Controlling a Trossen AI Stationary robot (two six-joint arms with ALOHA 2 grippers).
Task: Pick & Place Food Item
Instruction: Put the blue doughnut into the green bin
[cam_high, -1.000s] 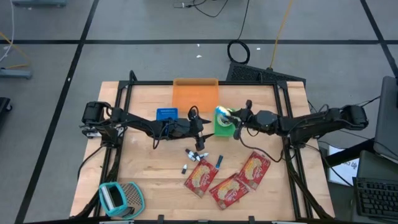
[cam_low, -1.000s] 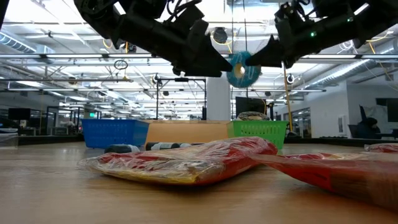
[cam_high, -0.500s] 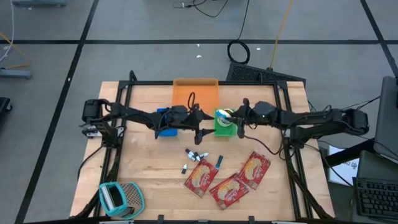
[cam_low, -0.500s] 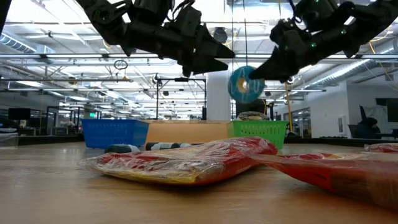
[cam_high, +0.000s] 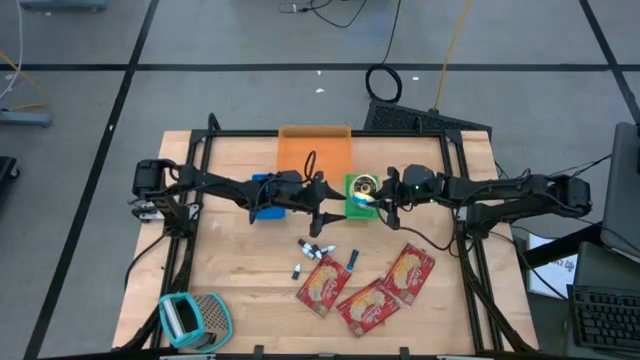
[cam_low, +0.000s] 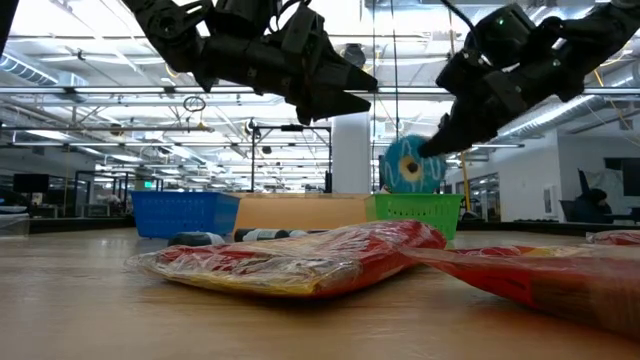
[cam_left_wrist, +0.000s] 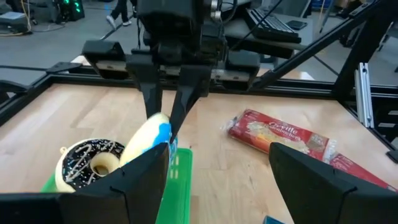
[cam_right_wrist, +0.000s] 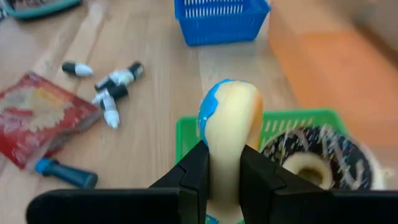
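Note:
A blue-frosted donut (cam_right_wrist: 229, 121) hangs over the green basket (cam_right_wrist: 186, 134), held by my right gripper (cam_right_wrist: 227, 169); in the low view the donut (cam_low: 410, 166) floats just above the basket's rim (cam_low: 420, 207). A chocolate sprinkled donut (cam_left_wrist: 92, 163) lies inside that basket. My left gripper (cam_high: 322, 205) stands open to the basket's left, above the table, with nothing between its fingers. Three red food packets (cam_high: 368, 287) lie flat on the table toward the near edge. My right gripper pinches the blue donut's rim (cam_right_wrist: 225, 158) between its two fingers, one on the frosted face and one on the plain face. The fingers (cam_low: 455, 125) slant down from the table's right. The donut stands on edge beyond the fingertips, clear of the basket.
A blue basket (cam_high: 267, 186) and an orange tray (cam_high: 314, 152) stand at the far middle. Several small bottles (cam_high: 312, 250) and a blue marker (cam_high: 352, 261) lie near the packets. A teal grater (cam_high: 195, 318) lies at the near left corner.
My right gripper has sunk toward the green basket and tipped further down, carrying the blue donut lower. My left gripper, close to the donut a second ago, has barely moved and stayed open.

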